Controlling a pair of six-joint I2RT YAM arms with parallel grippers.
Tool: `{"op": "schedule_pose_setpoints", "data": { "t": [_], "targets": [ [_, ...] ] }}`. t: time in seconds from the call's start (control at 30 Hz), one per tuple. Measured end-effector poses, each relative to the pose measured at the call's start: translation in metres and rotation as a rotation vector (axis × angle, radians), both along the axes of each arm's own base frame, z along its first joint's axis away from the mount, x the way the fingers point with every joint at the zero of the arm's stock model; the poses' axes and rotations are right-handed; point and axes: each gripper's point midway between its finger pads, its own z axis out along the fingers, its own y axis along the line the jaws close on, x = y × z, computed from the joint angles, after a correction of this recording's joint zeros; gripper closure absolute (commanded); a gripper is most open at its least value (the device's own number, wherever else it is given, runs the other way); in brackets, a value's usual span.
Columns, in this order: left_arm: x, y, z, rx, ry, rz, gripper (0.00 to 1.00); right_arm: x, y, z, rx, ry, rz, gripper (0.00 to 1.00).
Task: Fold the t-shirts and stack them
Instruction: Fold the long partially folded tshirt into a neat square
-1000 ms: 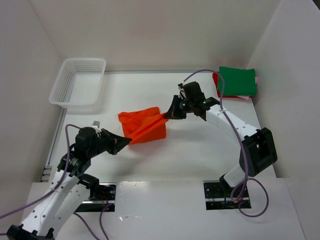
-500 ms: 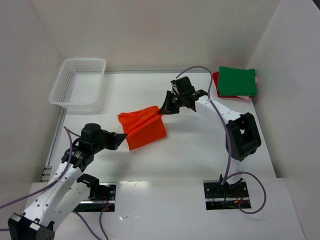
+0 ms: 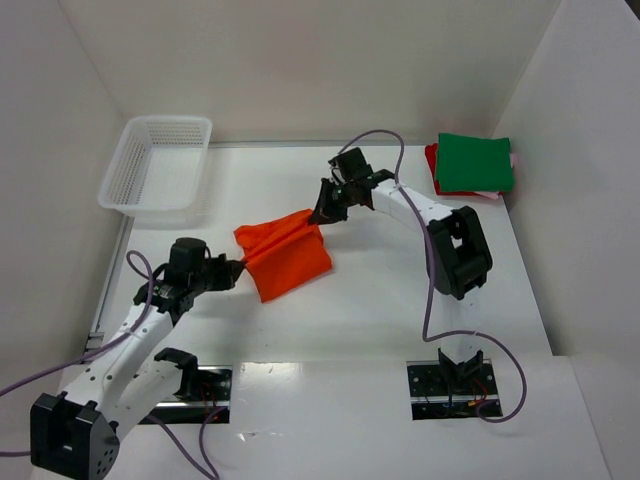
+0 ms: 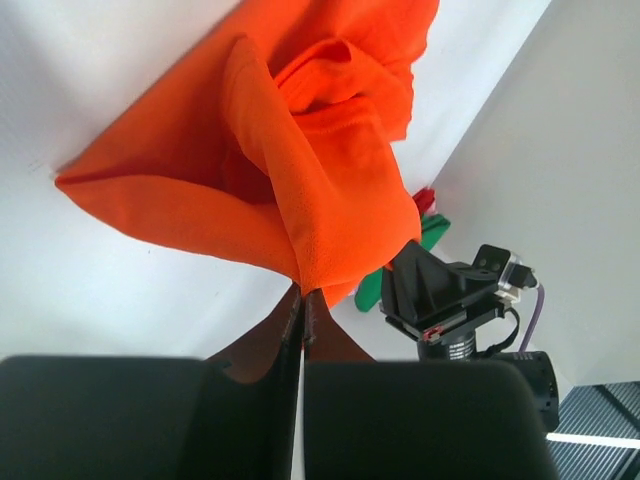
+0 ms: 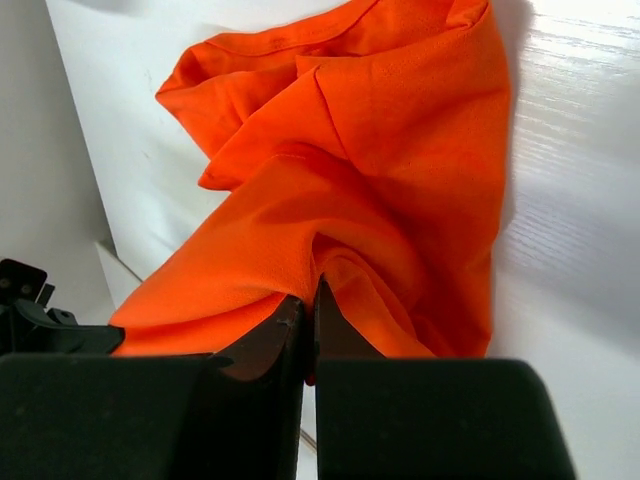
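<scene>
The bright orange t-shirt is stretched between my two grippers in the middle of the table. My left gripper is shut on its near left corner, seen close in the left wrist view. My right gripper is shut on its far right edge, seen in the right wrist view. The orange cloth is bunched in folds. A folded green t-shirt lies on top of a red one and a pale pink one at the far right.
A white plastic mesh basket stands at the far left. White walls close the table on three sides. The right arm's cable loops over the table's right part.
Both grippers have moved left and slightly further back with the orange shirt. The cloth is pulled no wider.
</scene>
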Motion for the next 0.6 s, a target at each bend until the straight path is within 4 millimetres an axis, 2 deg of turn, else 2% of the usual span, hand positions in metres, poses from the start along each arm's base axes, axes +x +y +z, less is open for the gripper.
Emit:
{"op": "schedule_pose_setpoints", "data": {
  "t": [0.03,0.07,0.13,0.17,0.2,0.27,0.33,0.37,0.5,0.6],
  "targets": [
    [0.001,0.002,-0.001,0.001,0.005,0.007,1.00,0.001,0.001,-0.002,-0.001,0.006,0.001,0.94],
    [0.002,0.003,-0.002,0.002,0.005,0.014,0.91,0.001,0.002,-0.004,0.000,0.011,0.004,0.92],
    [0.005,0.005,0.000,0.009,-0.006,0.019,0.62,0.003,0.003,-0.006,0.000,0.013,0.006,0.88],
    [0.006,0.009,0.000,0.016,-0.009,0.032,0.51,0.008,0.002,-0.008,-0.015,-0.001,-0.002,0.87],
    [0.007,0.013,0.000,0.032,-0.013,0.039,0.31,0.013,-0.001,-0.009,-0.024,-0.011,-0.012,0.86],
    [0.011,0.019,0.000,0.062,-0.026,0.043,0.15,0.024,-0.006,-0.010,-0.037,-0.030,-0.034,0.79],
    [0.016,0.024,0.005,0.107,-0.044,0.024,0.05,0.032,-0.009,-0.009,-0.043,-0.045,-0.049,0.72],
    [0.020,0.025,0.008,0.130,-0.054,0.010,0.04,0.036,-0.010,-0.008,-0.044,-0.053,-0.056,0.72],
    [0.050,0.024,0.038,0.288,-0.151,-0.123,0.01,0.046,-0.010,0.001,-0.037,-0.090,-0.068,0.70],
    [0.078,0.015,0.054,0.428,-0.244,-0.303,0.01,0.056,-0.005,0.016,-0.016,-0.131,-0.071,0.70]
  ]
}}
